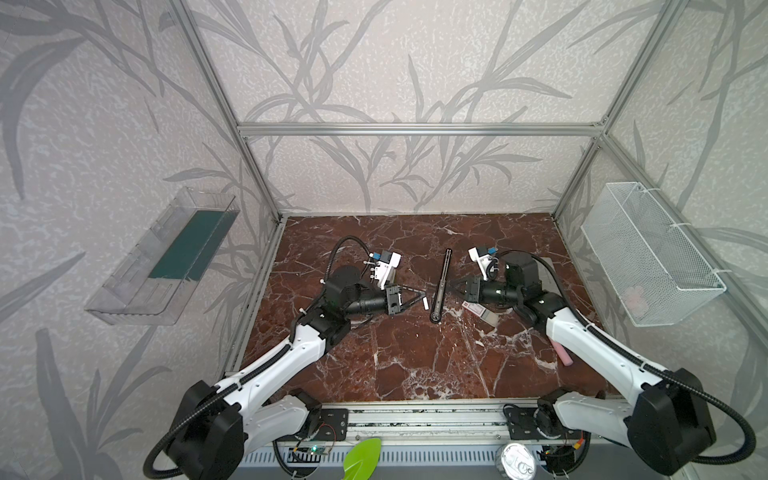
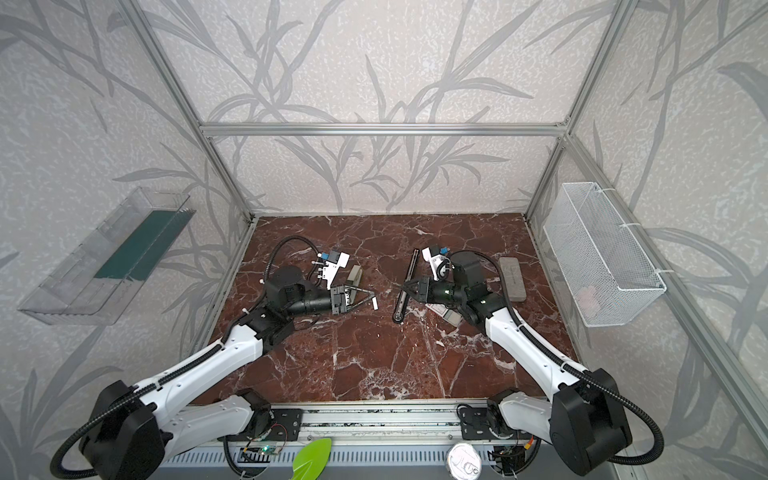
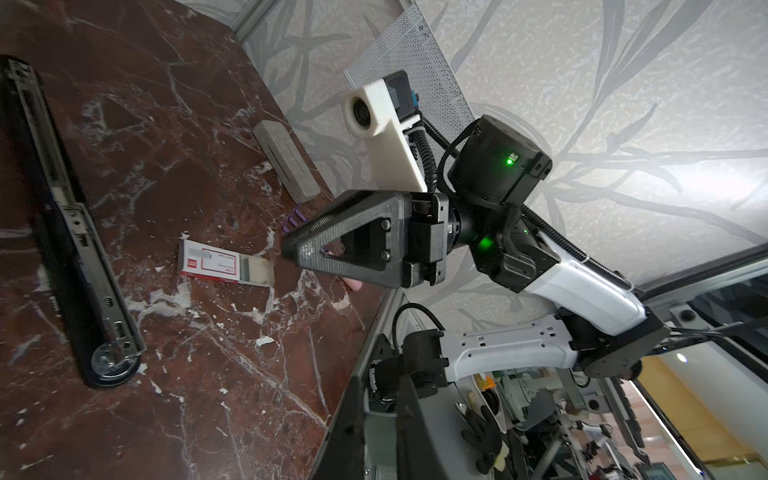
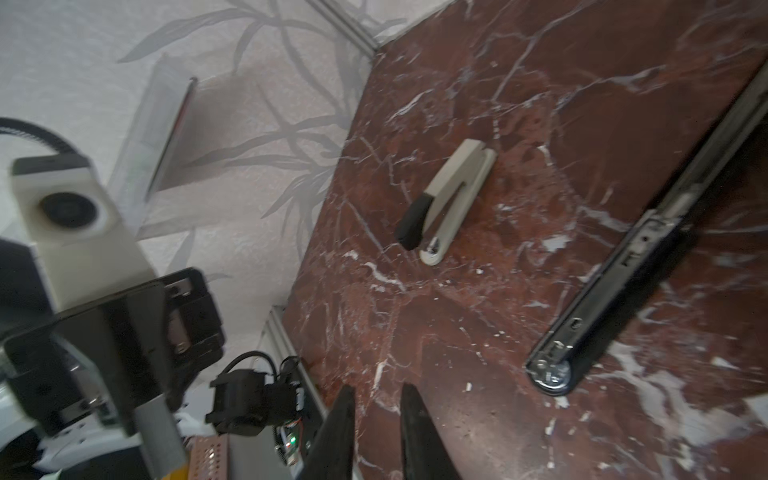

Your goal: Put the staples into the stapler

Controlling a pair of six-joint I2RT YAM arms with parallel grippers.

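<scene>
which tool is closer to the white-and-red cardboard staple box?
Right. The right tool hovers just beside the white-and-red cardboard staple box, on its side of the long black opened stapler. The left tool, pinching a small white strip, is across that stapler, farther away.

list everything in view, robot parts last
table: 1, red-brown marble, cell floor
black stapler: 1, black, opened flat mid-table
beige stapler: 1, beige-black, behind left gripper
staples: 1 box, white-red, right of black stapler
grey block: 1, grey, table's far right
stick: 1, pink, under right arm
wire basket: 1, white, right wall
clear tray: 1, clear-green, left wall
tin can: 1, silver, front ledge
green piece: 1, green, front ledge
left gripper: 1, black, shut on white strip
right gripper: 1, black, open
</scene>
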